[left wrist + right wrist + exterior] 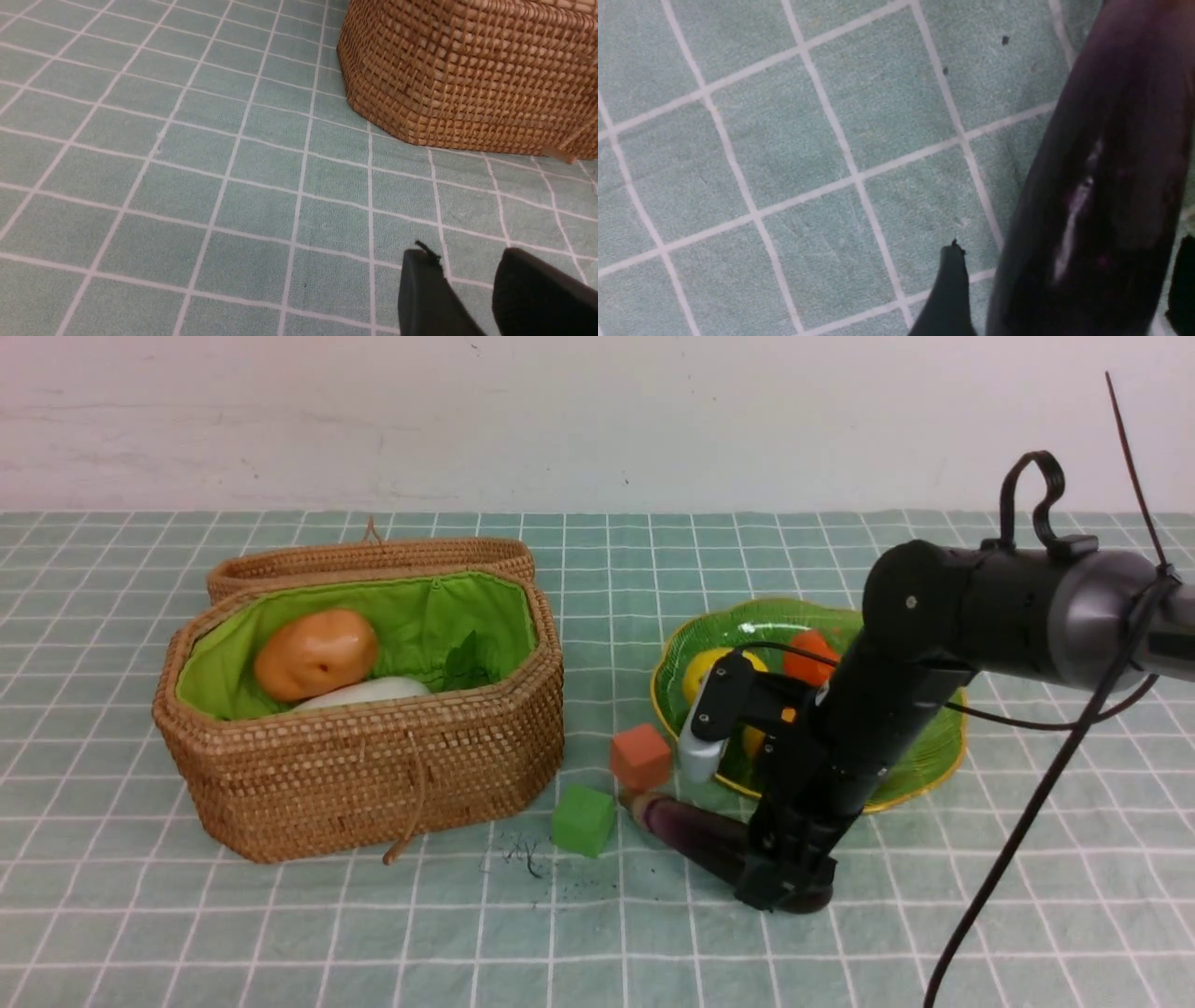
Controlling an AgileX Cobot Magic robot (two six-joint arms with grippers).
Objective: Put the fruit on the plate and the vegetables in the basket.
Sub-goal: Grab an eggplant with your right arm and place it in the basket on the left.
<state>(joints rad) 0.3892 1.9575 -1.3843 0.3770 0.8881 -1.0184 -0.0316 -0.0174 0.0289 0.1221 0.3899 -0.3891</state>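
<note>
Right fingers (1064,289) straddle the eggplant (1101,186) on the cloth, spread wide, not yet clamped.

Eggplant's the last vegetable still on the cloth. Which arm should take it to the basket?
Right. Its end effector is already down over the eggplant, fingers open on either side of it. The left end effector is empty, low over bare cloth beside the basket, with no eggplant in its view.

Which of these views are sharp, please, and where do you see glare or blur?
Front view: evenly lit and sharp, with soft shine on the potato and plate. Left wrist view: crisp on the basket weave, the tool's fingers soft. Right wrist view: the eggplant is very close, blurred, with a white glare streak.
</note>
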